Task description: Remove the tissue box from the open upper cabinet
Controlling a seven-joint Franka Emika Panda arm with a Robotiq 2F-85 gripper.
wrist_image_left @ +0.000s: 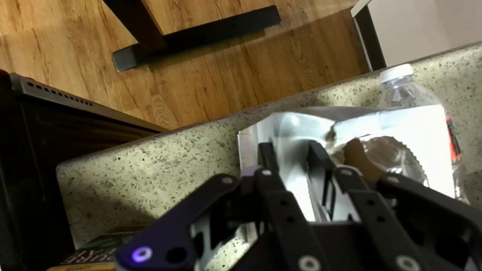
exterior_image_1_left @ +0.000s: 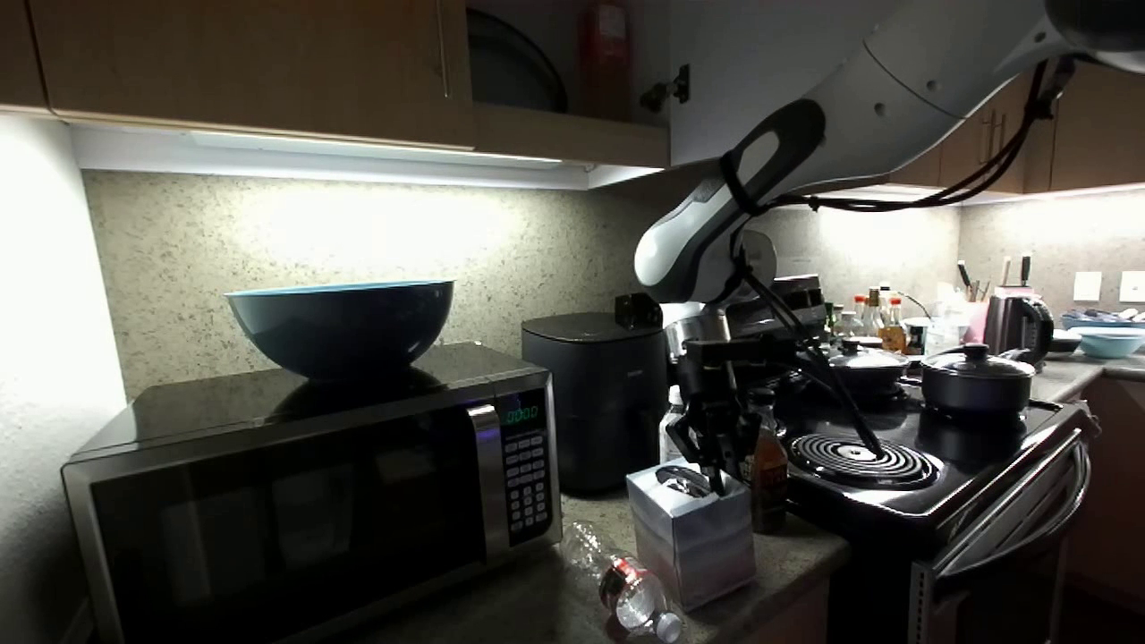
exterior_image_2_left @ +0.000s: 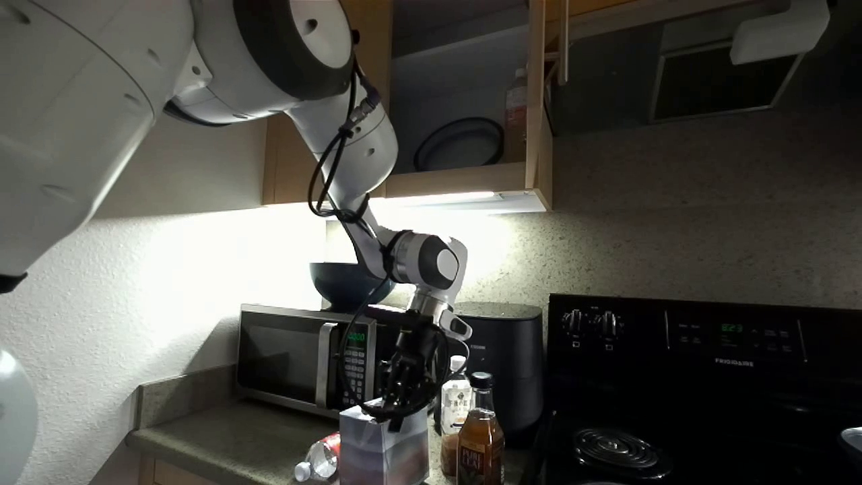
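Note:
The pale tissue box is at the counter's front edge in an exterior view; it also shows in an exterior view, where its bottom is cut off. My gripper points down into the box's top. In the wrist view my gripper's fingers stand close together with a bent, dented strip of the tissue box between them, beside the torn opening. I cannot tell whether the box rests fully on the counter. The open upper cabinet is above, also visible in an exterior view, holding a dark round dish and a reddish bottle.
A clear bottle lies against the box's side. A tea bottle and a white-labelled bottle stand close behind. A microwave bearing a blue bowl, a black appliance and a stove surround the counter.

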